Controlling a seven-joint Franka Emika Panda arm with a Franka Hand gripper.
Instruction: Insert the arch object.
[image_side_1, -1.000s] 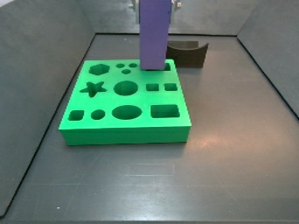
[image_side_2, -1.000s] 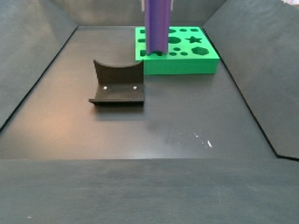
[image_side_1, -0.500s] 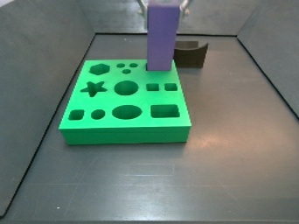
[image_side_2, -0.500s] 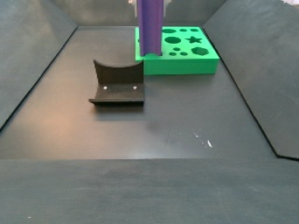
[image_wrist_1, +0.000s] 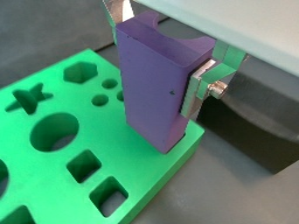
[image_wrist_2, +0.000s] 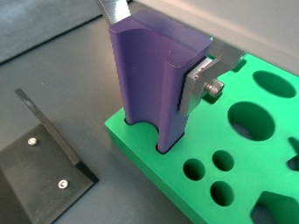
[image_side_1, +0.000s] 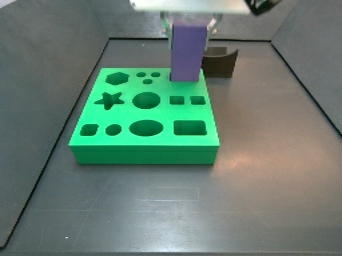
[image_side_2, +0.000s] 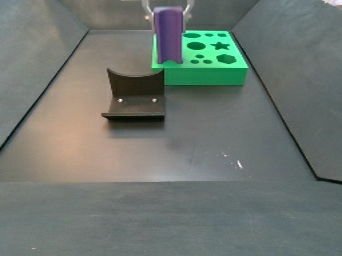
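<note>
So the claw (image_wrist_1: 163, 66) is clamped on the tall purple block (image_wrist_1: 158, 87), silver fingers (image_wrist_2: 201, 80) pressed flat against its two sides, only as wide as the block itself. The block stands upright with its lower end at the corner of the green board (image_side_1: 144, 115), right by the edge. The arch object (image_side_2: 134, 96) sits on the dark counter (image_side_2: 174, 150), well apart from the board, nothing touching it.
</note>
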